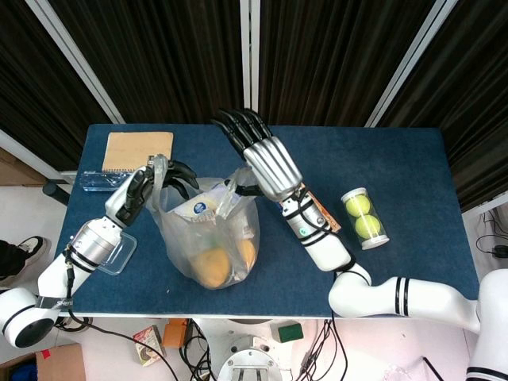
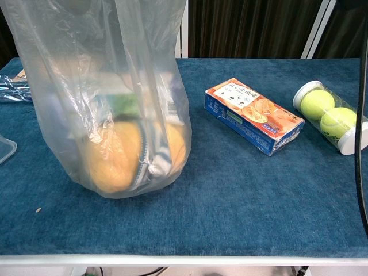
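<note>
A clear plastic bag (image 1: 210, 230) (image 2: 109, 98) stands on the blue table with oranges (image 1: 208, 266) (image 2: 115, 158) and a packet inside. My left hand (image 1: 155, 181) grips the bag's left handle from the left and holds it up. My right hand (image 1: 262, 159) is at the bag's right handle, its fingers spread and pointing to the far side, its thumb through the handle. Neither hand shows in the chest view.
An orange cracker box (image 2: 253, 115) lies right of the bag, mostly hidden under my right forearm in the head view. A tennis ball tube (image 1: 363, 217) (image 2: 330, 115) lies further right. A brown notebook (image 1: 137, 151) and a clear container (image 1: 119, 254) sit at the left.
</note>
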`<state>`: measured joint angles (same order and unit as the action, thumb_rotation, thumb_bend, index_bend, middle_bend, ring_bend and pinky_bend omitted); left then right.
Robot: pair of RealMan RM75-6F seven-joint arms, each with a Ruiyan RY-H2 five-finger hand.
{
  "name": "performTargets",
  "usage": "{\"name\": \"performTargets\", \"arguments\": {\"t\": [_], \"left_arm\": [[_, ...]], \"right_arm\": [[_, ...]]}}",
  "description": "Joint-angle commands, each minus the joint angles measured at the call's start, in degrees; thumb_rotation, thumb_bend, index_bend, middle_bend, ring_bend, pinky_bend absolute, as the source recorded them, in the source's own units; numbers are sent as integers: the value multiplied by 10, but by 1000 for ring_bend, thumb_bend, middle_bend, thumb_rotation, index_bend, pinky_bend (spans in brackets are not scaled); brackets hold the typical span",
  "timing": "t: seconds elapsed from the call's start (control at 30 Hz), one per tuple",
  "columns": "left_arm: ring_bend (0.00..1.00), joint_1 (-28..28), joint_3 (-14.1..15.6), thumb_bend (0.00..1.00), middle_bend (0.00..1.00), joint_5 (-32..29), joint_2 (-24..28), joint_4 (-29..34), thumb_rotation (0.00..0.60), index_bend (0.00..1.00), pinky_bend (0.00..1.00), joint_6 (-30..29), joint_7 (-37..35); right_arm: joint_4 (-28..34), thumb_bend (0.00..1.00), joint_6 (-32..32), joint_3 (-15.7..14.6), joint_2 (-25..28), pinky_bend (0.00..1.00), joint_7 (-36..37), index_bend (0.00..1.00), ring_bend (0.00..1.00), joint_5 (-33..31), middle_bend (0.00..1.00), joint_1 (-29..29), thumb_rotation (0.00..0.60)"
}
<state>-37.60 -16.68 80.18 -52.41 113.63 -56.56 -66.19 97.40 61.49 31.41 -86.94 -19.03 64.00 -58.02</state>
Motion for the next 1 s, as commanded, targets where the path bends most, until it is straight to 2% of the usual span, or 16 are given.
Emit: {"name": "performTargets", "arguments": {"t": [0.03, 0.23, 0.37, 0.73, 1.0], "left_arm": [[335, 0, 0, 0, 416, 2, 0, 0, 3, 370, 465, 3, -1], [335, -4, 0, 0, 417, 2, 2, 1, 3, 370, 465, 15, -5], [335, -10, -4, 0, 416, -11, -1, 0, 1, 370, 466, 27, -2], [335, -28, -16, 0, 411, -44, -17, 3, 1, 370, 464, 54, 26], [335, -45, -31, 0, 412, -70, -38, 7, 0, 369, 464, 76, 26]], "right_arm": [[-28, 206, 6, 7, -16, 0, 10, 0, 0, -3, 0, -19, 600], [-64, 278, 13, 20, -30, 0, 34, 0, 0, 4, 0, -45, 600], [-76, 283, 15, 29, -35, 0, 49, 0, 0, 1, 0, -58, 600], [-58, 289, 29, 43, -30, 0, 47, 0, 0, -29, 0, -75, 600], [-52, 289, 37, 43, -27, 0, 12, 0, 0, -49, 0, -95, 600]]}}
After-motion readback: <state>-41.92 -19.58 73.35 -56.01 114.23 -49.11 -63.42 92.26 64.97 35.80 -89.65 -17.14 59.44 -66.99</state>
